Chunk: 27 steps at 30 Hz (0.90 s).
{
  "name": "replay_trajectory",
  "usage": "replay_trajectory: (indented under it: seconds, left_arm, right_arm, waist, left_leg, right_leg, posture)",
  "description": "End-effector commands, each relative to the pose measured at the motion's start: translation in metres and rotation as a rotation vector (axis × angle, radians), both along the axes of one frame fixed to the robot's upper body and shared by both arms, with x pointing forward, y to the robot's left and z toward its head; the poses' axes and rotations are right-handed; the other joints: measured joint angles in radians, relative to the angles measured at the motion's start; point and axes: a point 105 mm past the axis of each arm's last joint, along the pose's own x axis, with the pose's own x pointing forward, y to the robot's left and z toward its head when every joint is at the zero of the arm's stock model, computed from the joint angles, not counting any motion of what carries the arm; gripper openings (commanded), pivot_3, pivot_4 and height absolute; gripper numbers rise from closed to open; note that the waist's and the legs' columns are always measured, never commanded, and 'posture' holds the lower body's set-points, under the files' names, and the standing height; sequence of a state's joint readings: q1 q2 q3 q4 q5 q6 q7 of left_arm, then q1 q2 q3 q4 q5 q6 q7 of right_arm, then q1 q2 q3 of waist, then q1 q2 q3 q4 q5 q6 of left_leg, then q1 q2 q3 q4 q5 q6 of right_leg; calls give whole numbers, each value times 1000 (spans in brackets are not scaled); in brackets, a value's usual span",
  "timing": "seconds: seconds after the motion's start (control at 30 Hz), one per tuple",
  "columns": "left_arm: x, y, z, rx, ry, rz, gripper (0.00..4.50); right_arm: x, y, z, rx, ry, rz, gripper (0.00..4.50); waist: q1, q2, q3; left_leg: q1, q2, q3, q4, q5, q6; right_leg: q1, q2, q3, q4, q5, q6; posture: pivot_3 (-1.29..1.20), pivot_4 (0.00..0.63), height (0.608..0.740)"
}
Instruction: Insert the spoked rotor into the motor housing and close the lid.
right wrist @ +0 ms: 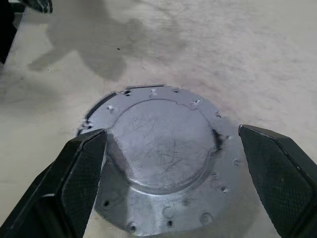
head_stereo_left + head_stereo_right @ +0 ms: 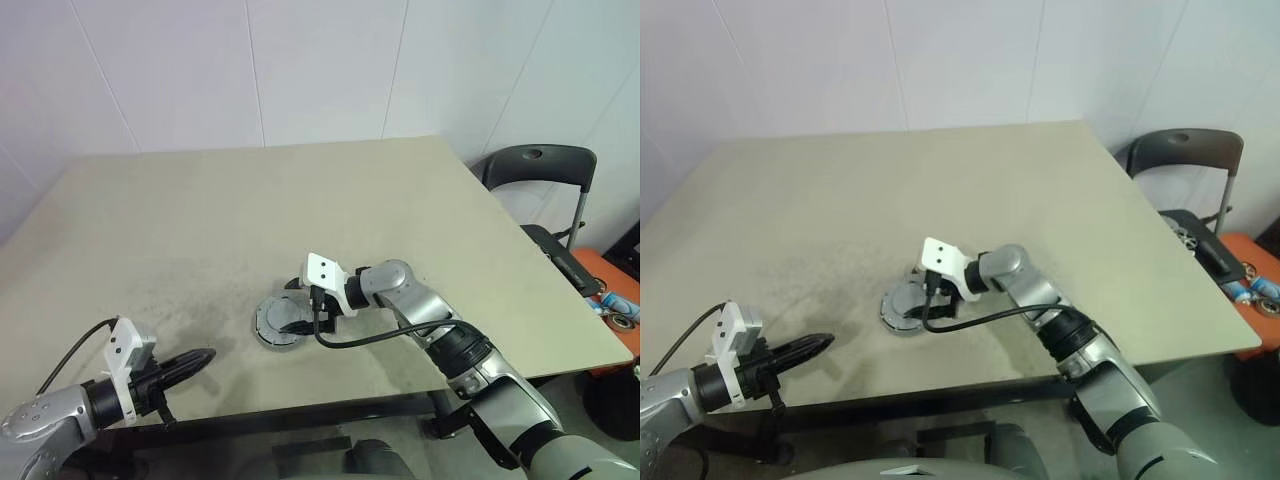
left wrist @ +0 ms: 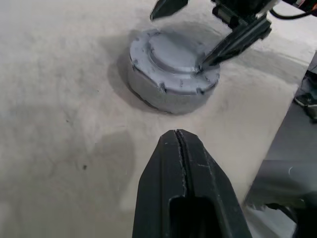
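The motor housing [image 3: 148, 94] stands near the table's front edge, a short grey cylinder. The lid [image 1: 163, 158], a silver-grey disc with a notched edge, lies flat on top of it. The spoked rotor is hidden. My right gripper [image 2: 295, 305] hangs open just above the lid, one finger [image 1: 79, 173] on each side of the disc and nothing between them. My left gripper [image 2: 203, 357] is shut and empty, low over the table to the left of the housing, its tip [image 3: 179, 139] pointing towards it from a short way off.
The beige table [image 2: 200, 220] stretches wide behind and to the left of the housing. A black chair [image 2: 540, 165] stands past the table's right edge, with an orange box [image 2: 620, 290] of small items near it.
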State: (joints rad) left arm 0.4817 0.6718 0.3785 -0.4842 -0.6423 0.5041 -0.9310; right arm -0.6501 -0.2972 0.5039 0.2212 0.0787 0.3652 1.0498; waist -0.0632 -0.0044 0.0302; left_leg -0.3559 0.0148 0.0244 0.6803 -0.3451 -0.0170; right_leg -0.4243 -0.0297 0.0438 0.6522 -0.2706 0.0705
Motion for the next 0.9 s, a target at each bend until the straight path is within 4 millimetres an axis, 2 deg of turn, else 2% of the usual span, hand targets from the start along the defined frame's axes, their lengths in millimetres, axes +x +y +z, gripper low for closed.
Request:
replay_trajectory:
  seconds: [0.03,0.13,0.27,0.37,0.4,0.43,0.9]
  left_arm:
    - [-1,2,12,18,-62,-1,0]
    - [-1,3,12,22,-67,1,0]
    - [1,2,13,21,-78,-2,0]
    - [2,1,13,20,-88,-9,0]
    - [2,1,13,20,-89,-9,0]
    - [3,0,14,19,-91,-10,0]
    - [5,2,13,22,-102,-14,0]
  right_arm:
    - [-4,2,-1,0,14,23,4475]
    - [-6,4,-1,16,62,18,4475]
    - [1,4,-8,-20,62,-26,4475]
    - [2,4,-10,-19,75,-32,3924]
    - [3,4,-10,-16,78,-36,3619]
    - [3,5,-9,-6,79,-40,3551]
    - [5,6,6,94,107,-45,3552]
  waist:
    - [0,0,0]
    - [0,0,0]
    - [-4,0,0]
    - [-6,0,-1]
    - [-6,0,-1]
    - [-6,0,-1]
    - [-5,0,-1]
  left_leg:
    - [0,0,0,0,0,0]
    - [1,0,0,0,0,0]
    - [1,0,0,0,0,0]
    - [1,0,0,1,0,0]
    - [1,0,0,1,0,0]
    - [2,0,0,1,0,0]
    - [1,0,0,2,0,0]
  right_leg:
    - [0,0,0,0,0,0]
    - [1,0,0,1,0,0]
    - [1,0,0,1,0,0]
    - [1,0,0,1,0,0]
    - [1,0,0,1,0,0]
    - [1,1,0,1,0,0]
    - [1,1,0,3,0,0]
  posture:
    - [0,0,740]
    - [0,0,740]
    - [0,0,740]
    - [0,0,740]
    - [0,0,740]
    - [0,0,740]
    - [0,0,740]
